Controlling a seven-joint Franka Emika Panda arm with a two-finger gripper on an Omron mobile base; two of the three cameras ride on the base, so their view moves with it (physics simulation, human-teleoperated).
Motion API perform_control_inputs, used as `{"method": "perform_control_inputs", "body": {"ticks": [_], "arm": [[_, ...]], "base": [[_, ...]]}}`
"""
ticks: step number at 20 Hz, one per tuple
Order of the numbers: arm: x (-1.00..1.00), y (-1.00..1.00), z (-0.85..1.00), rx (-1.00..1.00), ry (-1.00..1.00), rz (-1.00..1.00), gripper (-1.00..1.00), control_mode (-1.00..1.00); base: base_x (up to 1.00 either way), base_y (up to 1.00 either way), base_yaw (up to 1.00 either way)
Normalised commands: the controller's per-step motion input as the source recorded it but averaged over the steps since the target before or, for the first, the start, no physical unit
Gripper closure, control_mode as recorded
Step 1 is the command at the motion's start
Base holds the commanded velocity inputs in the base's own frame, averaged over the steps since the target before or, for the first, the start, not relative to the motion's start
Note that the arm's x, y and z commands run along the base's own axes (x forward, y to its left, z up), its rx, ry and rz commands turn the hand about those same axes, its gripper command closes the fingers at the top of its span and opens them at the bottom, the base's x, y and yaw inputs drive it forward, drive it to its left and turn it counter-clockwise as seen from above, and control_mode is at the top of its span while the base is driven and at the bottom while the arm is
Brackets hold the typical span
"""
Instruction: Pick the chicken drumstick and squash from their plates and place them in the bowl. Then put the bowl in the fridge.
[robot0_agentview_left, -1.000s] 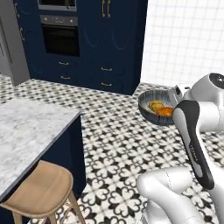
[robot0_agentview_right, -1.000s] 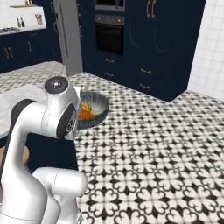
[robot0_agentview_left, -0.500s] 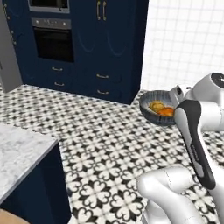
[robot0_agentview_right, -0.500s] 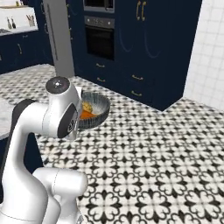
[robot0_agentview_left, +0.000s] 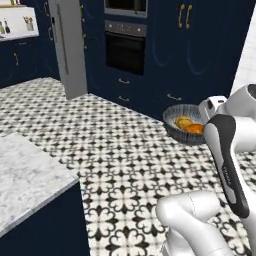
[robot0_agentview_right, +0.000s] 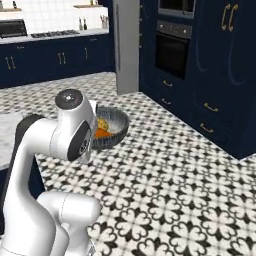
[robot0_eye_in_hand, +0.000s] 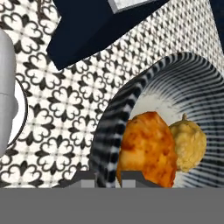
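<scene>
My gripper (robot0_eye_in_hand: 109, 178) is shut on the near rim of the dark speckled bowl (robot0_eye_in_hand: 106, 135) and holds it in the air over the tiled floor. In the bowl lie the orange-brown chicken drumstick (robot0_eye_in_hand: 146, 148) and, beside it, the lumpy yellow squash (robot0_eye_in_hand: 189, 144). From the left base the bowl (robot0_agentview_left: 175, 129) shows ahead of my forearm, with the squash (robot0_agentview_left: 182, 121) and the drumstick (robot0_agentview_left: 195, 128) in it. From the right base the bowl (robot0_agentview_right: 116, 125) sits just past my wrist. The grey fridge (robot0_agentview_left: 67, 47) stands at the far left, door shut. The plates are out of view.
A marble island counter (robot0_agentview_left: 25, 175) fills the near left. Navy cabinets with a built-in oven (robot0_agentview_left: 125, 47) line the far wall beside the fridge (robot0_agentview_right: 126, 45). A far counter with a stove (robot0_agentview_right: 50, 34) runs along the back. Patterned floor (robot0_agentview_right: 190, 165) lies open ahead.
The whole picture has shifted, so the base has turned: the fridge and the oven have slid rightwards and the stool has left the view. The bowl stays gripped with both foods inside.
</scene>
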Motion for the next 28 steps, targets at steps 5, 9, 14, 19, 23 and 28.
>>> {"method": "perform_control_inputs", "body": {"ticks": [5,9,14,19,23,28], "arm": [[0.00,0.00,0.00,0.00,0.00,0.00,1.00,1.00],[0.00,0.00,0.00,0.00,0.00,0.00,1.00,1.00],[0.00,0.00,0.00,0.00,0.00,0.00,1.00,1.00],[0.00,0.00,0.00,0.00,0.00,0.00,1.00,1.00],[0.00,0.00,0.00,0.00,0.00,0.00,1.00,1.00],[0.00,0.00,0.00,0.00,0.00,0.00,1.00,1.00]], "base": [[1.00,-0.40,0.56],[1.00,-0.27,0.64],[1.00,-0.65,0.53],[1.00,-1.00,0.32],[1.00,-0.94,0.32],[1.00,-0.74,0.17]]}}
